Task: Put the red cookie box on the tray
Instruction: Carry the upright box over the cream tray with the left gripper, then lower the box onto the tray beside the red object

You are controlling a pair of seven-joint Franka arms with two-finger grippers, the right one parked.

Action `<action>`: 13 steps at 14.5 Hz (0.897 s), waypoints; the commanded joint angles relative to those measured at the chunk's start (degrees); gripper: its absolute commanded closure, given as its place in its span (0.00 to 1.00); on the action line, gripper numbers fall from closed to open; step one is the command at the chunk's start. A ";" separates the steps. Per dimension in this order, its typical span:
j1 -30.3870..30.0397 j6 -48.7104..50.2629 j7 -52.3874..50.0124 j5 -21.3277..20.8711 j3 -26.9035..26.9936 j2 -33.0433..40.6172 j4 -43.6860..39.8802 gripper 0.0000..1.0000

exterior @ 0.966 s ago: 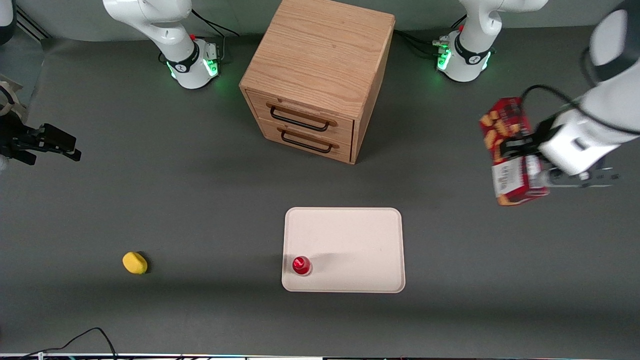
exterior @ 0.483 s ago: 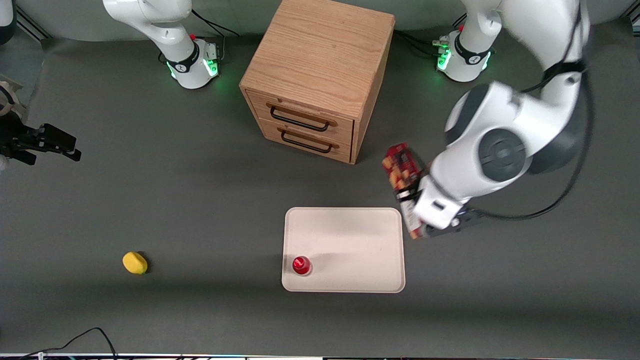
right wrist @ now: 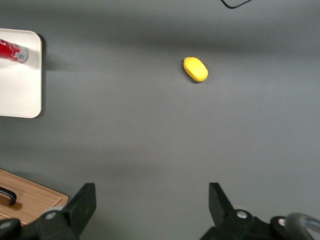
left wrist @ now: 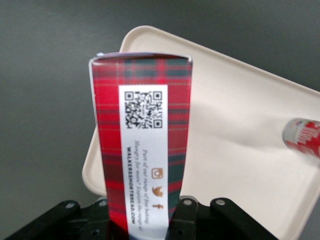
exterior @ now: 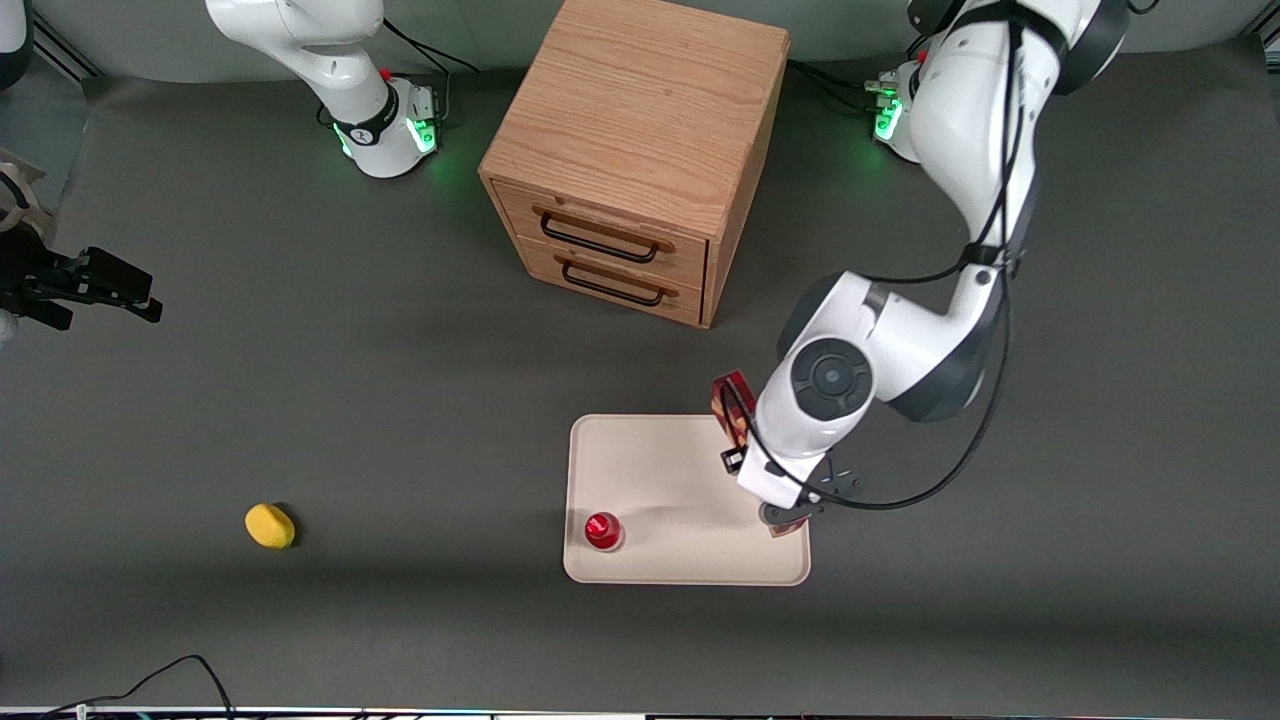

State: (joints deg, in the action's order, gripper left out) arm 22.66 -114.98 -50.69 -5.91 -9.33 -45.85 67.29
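The red cookie box [exterior: 733,397], dark-red plaid with a white label, is held in my left gripper [exterior: 789,513]. Most of it is hidden under the arm in the front view. It hangs over the end of the cream-white tray [exterior: 670,465] that lies toward the working arm. In the left wrist view the box [left wrist: 142,135] runs lengthwise out from the gripper [left wrist: 142,220], whose black fingers [left wrist: 186,216] press on its two long sides, with the tray [left wrist: 240,115] under it. I cannot tell whether the box touches the tray.
A small round red-capped object [exterior: 603,530] stands on the tray's near corner toward the parked arm. A wooden two-drawer cabinet [exterior: 640,130] stands farther from the camera. A yellow object [exterior: 269,526] lies toward the parked arm's end.
My left gripper has carried the box from the working arm's end of the table, toward the camera and sideways, to over the tray. The box has turned only a little.
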 commanded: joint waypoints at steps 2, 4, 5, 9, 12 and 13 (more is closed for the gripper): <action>-0.25 -6.38 -0.81 -2.96 0.28 -0.99 3.28 1.00; -0.25 -7.63 -0.81 -3.06 0.28 -2.31 3.55 1.00; -0.34 -7.72 -0.81 -3.06 0.28 -2.49 3.64 1.00; -1.04 -12.72 3.13 -4.73 0.36 -3.02 7.41 1.00; -1.13 -15.36 3.23 -4.81 0.36 -3.46 9.17 1.00; -1.13 -16.41 3.23 -4.81 0.36 -3.72 9.52 1.00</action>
State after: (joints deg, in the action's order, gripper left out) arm 21.65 -128.87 -48.25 -9.62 -9.05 -49.79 74.52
